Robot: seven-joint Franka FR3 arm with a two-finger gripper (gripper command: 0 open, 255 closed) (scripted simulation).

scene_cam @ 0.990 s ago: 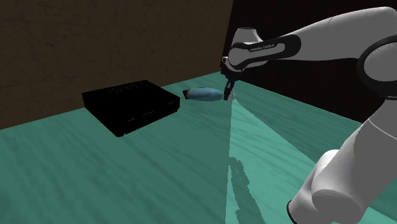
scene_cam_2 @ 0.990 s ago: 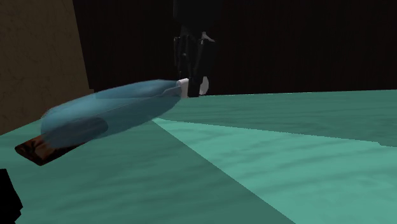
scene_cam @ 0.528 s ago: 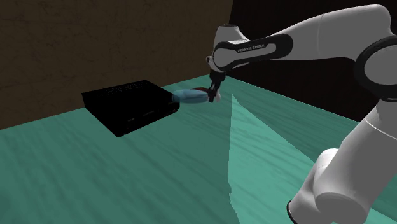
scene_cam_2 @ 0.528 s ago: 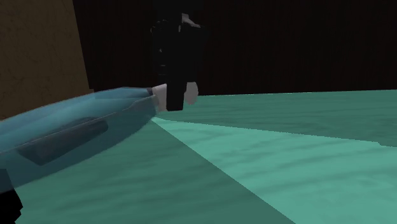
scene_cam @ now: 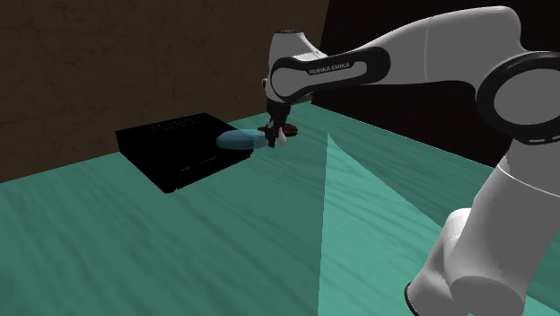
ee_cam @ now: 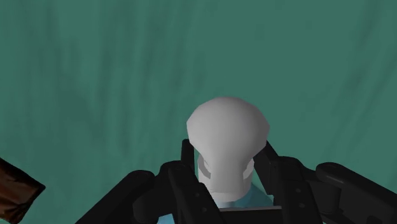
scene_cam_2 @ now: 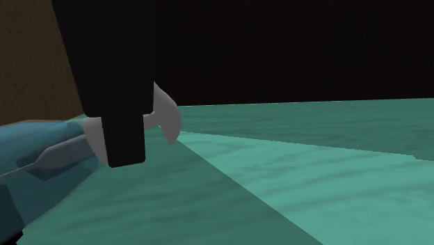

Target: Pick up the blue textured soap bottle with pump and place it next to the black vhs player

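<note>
While the tool (scene_cam: 275,136) pinches the blue soap bottle (scene_cam: 239,140) by its white pump (ee_cam: 224,137), holding it sideways above the green counter (scene_cam: 269,233) by the corner of the black VHS player (scene_cam: 175,148), pickup looks done and only the set-down is left.

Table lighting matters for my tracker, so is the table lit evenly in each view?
Shoulder view: no, a paler wedge with sharp edges crosses the table. Second exterior view: the same pale band; the gripper is a flat black silhouette over the bottle. Wrist view: even, only mottled, behind the bright pump.
</note>
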